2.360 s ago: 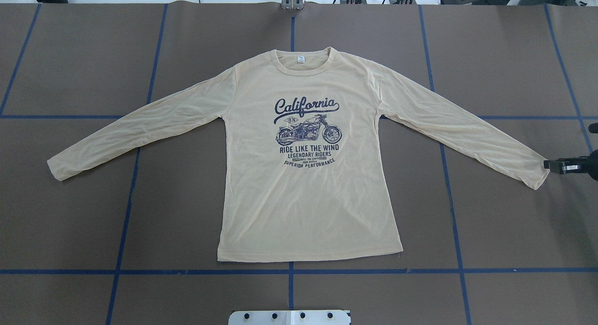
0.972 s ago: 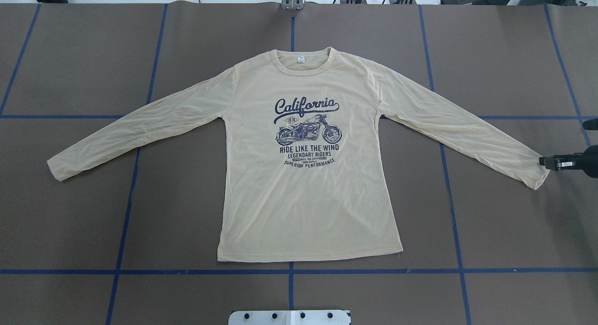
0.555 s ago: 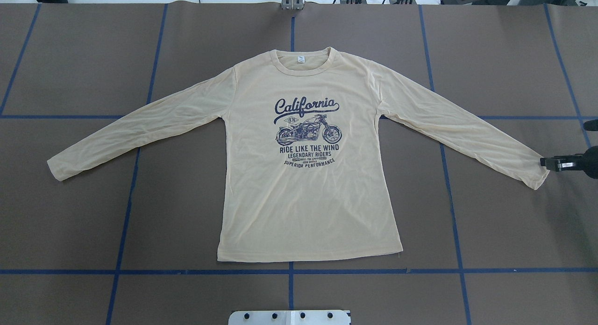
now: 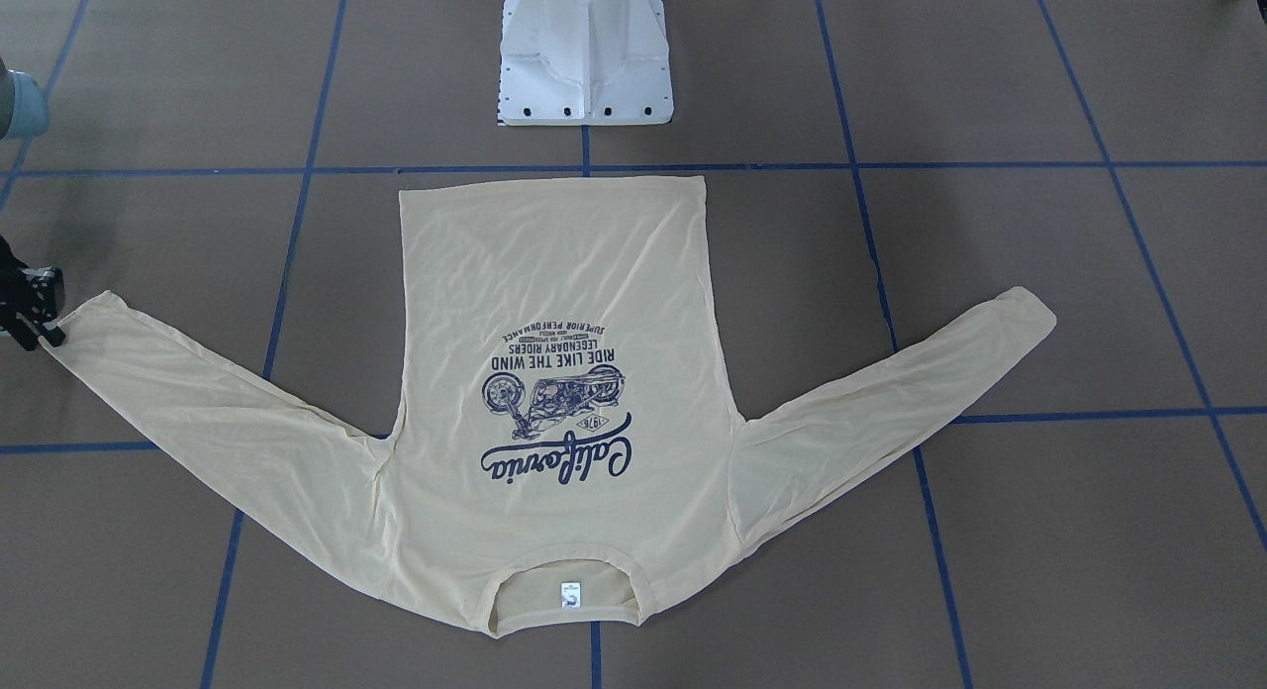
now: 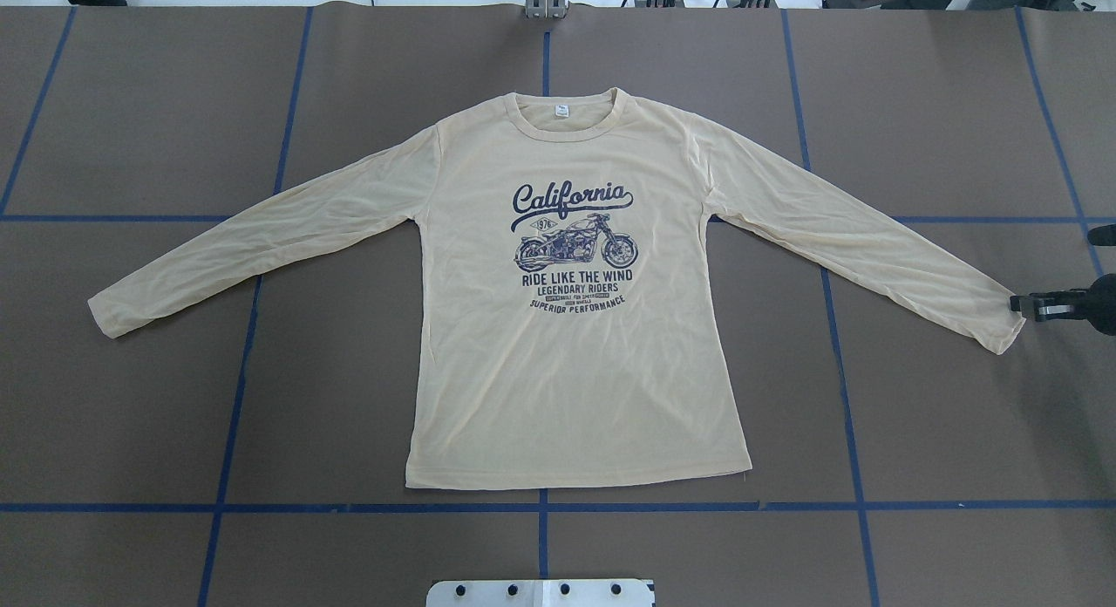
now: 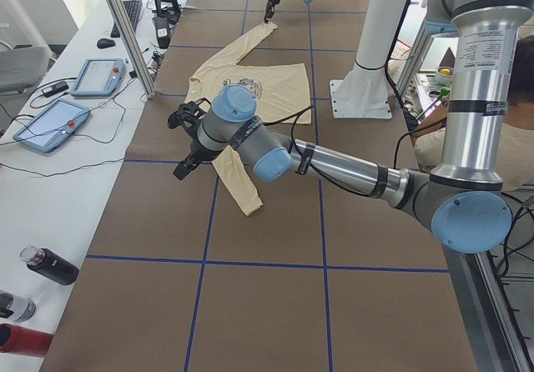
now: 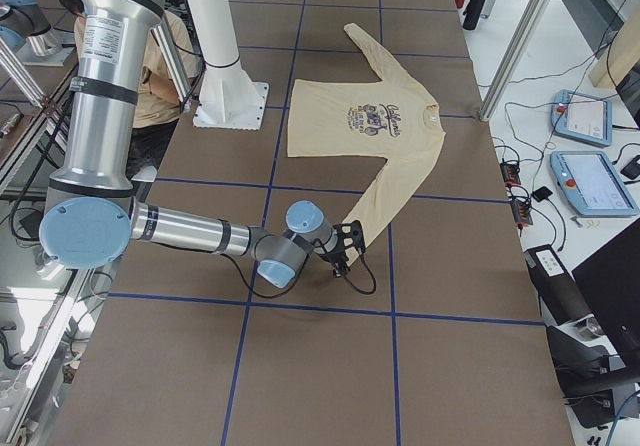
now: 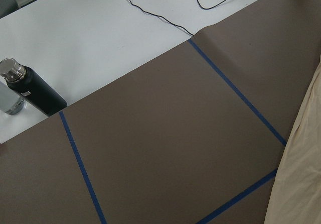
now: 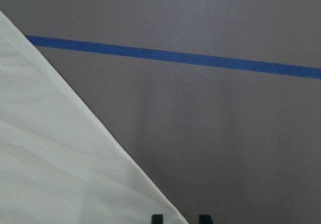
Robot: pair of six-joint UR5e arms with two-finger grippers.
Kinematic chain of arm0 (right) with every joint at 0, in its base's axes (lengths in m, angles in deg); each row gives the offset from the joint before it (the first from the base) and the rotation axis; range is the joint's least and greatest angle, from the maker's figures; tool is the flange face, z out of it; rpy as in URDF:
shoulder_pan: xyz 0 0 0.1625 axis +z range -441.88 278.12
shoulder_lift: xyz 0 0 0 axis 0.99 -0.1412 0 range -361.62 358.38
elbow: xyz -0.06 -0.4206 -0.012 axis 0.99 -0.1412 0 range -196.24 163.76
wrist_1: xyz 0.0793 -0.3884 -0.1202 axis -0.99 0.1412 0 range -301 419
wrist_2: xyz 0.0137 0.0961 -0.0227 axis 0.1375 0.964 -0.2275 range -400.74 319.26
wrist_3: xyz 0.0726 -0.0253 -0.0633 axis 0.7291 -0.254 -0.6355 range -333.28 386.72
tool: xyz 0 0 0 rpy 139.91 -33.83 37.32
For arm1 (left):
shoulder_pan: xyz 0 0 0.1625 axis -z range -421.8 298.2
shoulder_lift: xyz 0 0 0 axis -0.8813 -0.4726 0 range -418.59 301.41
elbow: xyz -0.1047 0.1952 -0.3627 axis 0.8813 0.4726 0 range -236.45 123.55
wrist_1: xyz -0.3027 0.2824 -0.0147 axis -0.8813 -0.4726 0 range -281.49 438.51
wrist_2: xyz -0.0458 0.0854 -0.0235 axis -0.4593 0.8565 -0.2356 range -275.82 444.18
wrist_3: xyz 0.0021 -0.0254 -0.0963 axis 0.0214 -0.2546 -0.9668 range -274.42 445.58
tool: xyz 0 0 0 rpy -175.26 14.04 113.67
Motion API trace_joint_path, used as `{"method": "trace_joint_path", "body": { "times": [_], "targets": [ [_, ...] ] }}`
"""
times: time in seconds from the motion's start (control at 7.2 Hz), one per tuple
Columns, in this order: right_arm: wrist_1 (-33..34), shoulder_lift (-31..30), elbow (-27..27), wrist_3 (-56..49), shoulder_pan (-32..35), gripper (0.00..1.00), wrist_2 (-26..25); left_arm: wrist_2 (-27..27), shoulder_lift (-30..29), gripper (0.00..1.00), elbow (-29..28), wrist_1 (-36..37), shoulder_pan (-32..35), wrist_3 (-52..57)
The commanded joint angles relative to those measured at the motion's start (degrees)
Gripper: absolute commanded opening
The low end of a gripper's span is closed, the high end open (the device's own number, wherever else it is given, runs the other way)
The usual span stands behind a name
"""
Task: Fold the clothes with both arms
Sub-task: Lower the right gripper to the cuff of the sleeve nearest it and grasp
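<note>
While the shirt (image 5: 575, 363) lies flat and print-up in the middle of the desk (image 5: 157, 433), both sleeves are spread wide, unfolded.
Right gripper (image 5: 1020, 303) sits at the right cuff, at the overhead's far right edge; wrist view shows its fingers (image 9: 157, 219) a narrow gap apart, cuff corner running between them. Left gripper (image 6: 183, 159) is near the left sleeve, held high above the table, its fingers wide open.

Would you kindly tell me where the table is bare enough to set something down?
Bare brown table mat lies between each sleeve and the body of the pale cream-yellow long-sleeved shirt, and between its hem and the white pedestal base. Crowded: the cuff beside the black right gripper.
</note>
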Motion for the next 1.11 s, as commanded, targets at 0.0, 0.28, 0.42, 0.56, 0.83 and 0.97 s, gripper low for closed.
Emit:
{"method": "trace_joint_path", "body": {
  "times": [0.0, 0.28, 0.42, 0.56, 0.83, 0.97],
  "targets": [
    [0.00, -0.09, 0.00, 0.00, -0.12, 0.37, 0.00, 0.00, 0.00, 1.00, -0.07, 0.00, 0.00, 0.00],
    [0.00, -0.44, 0.00, 0.00, -0.21, 0.42, 0.00, 0.00, 0.00, 1.00, -0.33, 0.00, 0.00, 0.00],
    [0.00, -0.44, 0.00, 0.00, -0.30, 0.42, 0.00, 0.00, 0.00, 1.00, -0.33, 0.00, 0.00, 0.00],
    [0.00, -0.44, 0.00, 0.00, -0.38, 0.38, -0.09, 0.00, 0.00, 1.00, -0.33, 0.00, 0.00, 0.00],
    [0.00, -0.44, 0.00, 0.09, -0.38, 0.00, -0.18, 0.00, 0.00, 1.00, -0.33, 0.00, -0.09, 0.00],
    [0.00, -0.36, 0.44, 0.09, -0.38, 0.00, -0.09, 0.00, 0.00, 1.00, -0.33, 0.00, -0.09, 0.00]
  ]
}}
